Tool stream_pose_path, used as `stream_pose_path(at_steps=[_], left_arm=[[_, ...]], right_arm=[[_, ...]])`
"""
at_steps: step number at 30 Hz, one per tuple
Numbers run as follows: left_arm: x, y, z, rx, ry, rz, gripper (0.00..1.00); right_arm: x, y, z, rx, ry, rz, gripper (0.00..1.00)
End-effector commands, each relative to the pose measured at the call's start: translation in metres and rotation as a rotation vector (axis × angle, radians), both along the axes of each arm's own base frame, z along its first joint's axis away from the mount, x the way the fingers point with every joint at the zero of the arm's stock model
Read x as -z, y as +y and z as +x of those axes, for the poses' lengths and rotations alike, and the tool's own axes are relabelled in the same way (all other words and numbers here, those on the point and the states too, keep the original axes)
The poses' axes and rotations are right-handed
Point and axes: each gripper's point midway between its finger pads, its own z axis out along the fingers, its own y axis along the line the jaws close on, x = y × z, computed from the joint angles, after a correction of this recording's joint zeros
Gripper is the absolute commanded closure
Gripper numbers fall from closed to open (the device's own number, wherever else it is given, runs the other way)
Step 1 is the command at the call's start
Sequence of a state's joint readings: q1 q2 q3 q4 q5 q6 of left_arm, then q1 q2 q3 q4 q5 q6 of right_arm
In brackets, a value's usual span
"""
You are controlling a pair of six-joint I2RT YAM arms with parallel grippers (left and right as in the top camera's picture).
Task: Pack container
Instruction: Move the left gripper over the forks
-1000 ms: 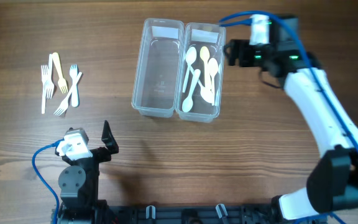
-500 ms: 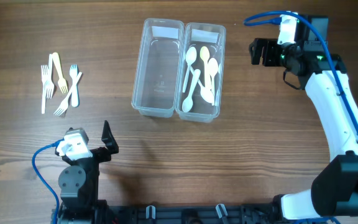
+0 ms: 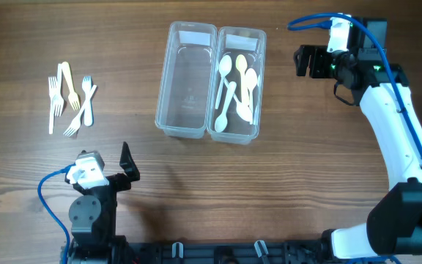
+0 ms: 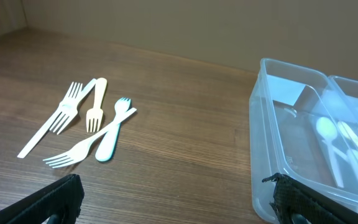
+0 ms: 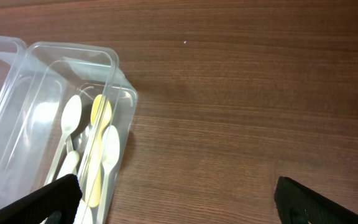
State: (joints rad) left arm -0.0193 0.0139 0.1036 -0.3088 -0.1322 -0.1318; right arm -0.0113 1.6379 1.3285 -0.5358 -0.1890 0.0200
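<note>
Status: half done, by my judgement.

Spoons point(image 3: 237, 88) are packed in the bin point(image 3: 240, 42) to the left of the right gripper point(image 3: 300, 62), whose jaws are spread and empty.

Forks point(image 3: 70, 99) are outstanding, loose on the table point(image 3: 306, 183) ahead-left of the left gripper point(image 3: 108, 165), likewise spread and empty. The second bin point(image 3: 187, 88), ahead-right of it, holds nothing.

left arm point(image 3: 86, 211) folded low, lower left of overhead frame | left claw point(image 3: 127, 165) wide open, empty | right arm point(image 3: 393, 139) stretched up right edge | right claw point(image 3: 304, 62) upper right, wide open, empty, facing left
</note>
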Motion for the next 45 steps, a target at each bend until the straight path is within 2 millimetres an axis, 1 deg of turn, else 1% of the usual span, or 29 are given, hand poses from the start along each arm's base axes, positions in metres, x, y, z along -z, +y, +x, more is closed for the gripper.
stream_pose_path(at_steps=[1, 2, 3, 4, 5, 6, 7, 8, 10, 11, 13, 14, 15, 18, 20, 21, 22, 23, 26, 28, 29, 31, 32, 33, 34, 38, 41, 45], left_arm=[[-0.004, -0.001, 0.001, 0.008, -0.021, 0.017, 0.0], [-0.006, -0.004, 0.002, 0.026, -0.032, 0.0, 0.0], [-0.004, -0.019, 0.002, 0.098, -0.03, -0.072, 0.0], [-0.002, -0.028, 0.002, 0.142, -0.018, -0.112, 0.0], [-0.007, -0.04, 0.002, 0.21, -0.037, -0.136, 0.0], [-0.026, -0.057, 0.001, 0.315, -0.106, -0.145, 0.0], [-0.037, -0.066, 0.0, 0.37, -0.15, -0.146, 0.0], [-0.049, -0.073, -0.002, 0.417, -0.194, -0.143, 0.0], [-0.071, -0.08, -0.007, 0.468, -0.261, -0.148, 0.0], [-0.083, -0.08, -0.009, 0.468, -0.275, -0.155, 0.0], [-0.1, -0.08, -0.011, 0.467, -0.277, -0.153, 0.0], [-0.111, -0.077, -0.011, 0.447, -0.266, -0.151, 0.01], [-0.123, -0.071, -0.008, 0.41, -0.241, -0.15, 0.0], [-0.141, -0.057, 0.004, 0.315, -0.15, -0.149, 0.0], [-0.154, -0.048, 0.019, 0.262, -0.033, -0.105, 0.0], [-0.157, -0.044, 0.03, 0.24, 0.042, -0.086, 0.0], [-0.161, -0.041, 0.046, 0.227, 0.144, -0.067, 0.0], [-0.161, -0.041, 0.055, 0.224, 0.201, -0.064, 0.0], [-0.16, -0.039, 0.081, 0.215, 0.356, -0.063, 0.0], [-0.153, -0.041, 0.101, 0.221, 0.416, -0.073, 0.0], [-0.144, -0.046, 0.109, 0.243, 0.446, -0.088, 0.0], [-0.125, -0.051, 0.118, 0.266, 0.504, -0.107, 0.0], [-0.112, -0.051, 0.12, 0.264, 0.55, -0.112, 0.0], [-0.097, -0.048, 0.124, 0.247, 0.6, -0.11, 0.0], [-0.089, -0.044, 0.127, 0.229, 0.621, -0.102, 0.0], [-0.057, -0.02, 0.138, 0.102, 0.715, -0.033, 0.0], [-0.037, -0.001, 0.144, 0.003, 0.772, 0.023, 0.0], [-0.013, 0.017, 0.155, -0.11, 0.812, 0.045, 0.0]], right_arm=[[-0.006, -0.003, 0.0, -0.003, -0.018, -0.026, 0.0], [-0.006, -0.003, 0.0, -0.003, -0.018, -0.026, 0.0], [-0.006, -0.003, 0.0, -0.003, -0.018, -0.026, 0.0], [-0.006, -0.003, 0.0, -0.003, -0.018, -0.025, 0.0], [-0.006, -0.003, 0.0, -0.003, -0.018, -0.025, 0.0], [-0.006, -0.003, 0.0, -0.003, -0.018, -0.025, 0.0], [-0.006, -0.003, 0.0, -0.003, -0.018, -0.025, 0.0], [-0.006, -0.003, 0.0, -0.003, -0.018, -0.026, 0.0], [-0.006, -0.003, 0.0, -0.003, -0.018, -0.026, 0.0], [-0.006, -0.003, 0.0, -0.003, -0.018, -0.025, 0.0], [-0.006, -0.003, 0.0, -0.003, -0.018, -0.026, 0.0], [-0.006, -0.003, 0.0, -0.003, -0.018, -0.026, 0.0], [-0.006, -0.003, 0.0, -0.003, -0.018, -0.026, 0.0], [-0.006, -0.003, 0.0, -0.003, -0.018, -0.025, 0.0], [-0.006, -0.003, 0.0, -0.003, -0.018, -0.025, 0.0], [-0.006, -0.003, 0.0, -0.003, -0.018, -0.025, 0.0], [-0.006, -0.003, 0.0, -0.003, -0.018, -0.026, 0.0], [-0.006, -0.003, 0.0, -0.003, -0.018, -0.026, 0.0], [-0.006, -0.003, 0.0, -0.003, -0.018, -0.026, 0.0], [-0.006, -0.003, 0.0, -0.003, -0.018, -0.025, 0.0], [-0.006, -0.003, 0.0, -0.003, -0.018, -0.026, 0.0], [-0.006, -0.003, 0.0, -0.003, -0.018, -0.025, 0.0], [-0.006, -0.003, 0.0, -0.003, -0.018, -0.026, 0.0], [-0.006, -0.003, 0.0, -0.003, -0.018, -0.025, 0.0], [-0.006, -0.003, 0.0, -0.003, -0.018, -0.025, 0.0], [-0.006, -0.003, 0.0, -0.003, -0.018, -0.026, 0.0], [-0.006, -0.003, 0.0, -0.003, -0.018, -0.026, 0.0], [-0.006, -0.003, 0.0, -0.003, -0.018, -0.026, 0.0]])
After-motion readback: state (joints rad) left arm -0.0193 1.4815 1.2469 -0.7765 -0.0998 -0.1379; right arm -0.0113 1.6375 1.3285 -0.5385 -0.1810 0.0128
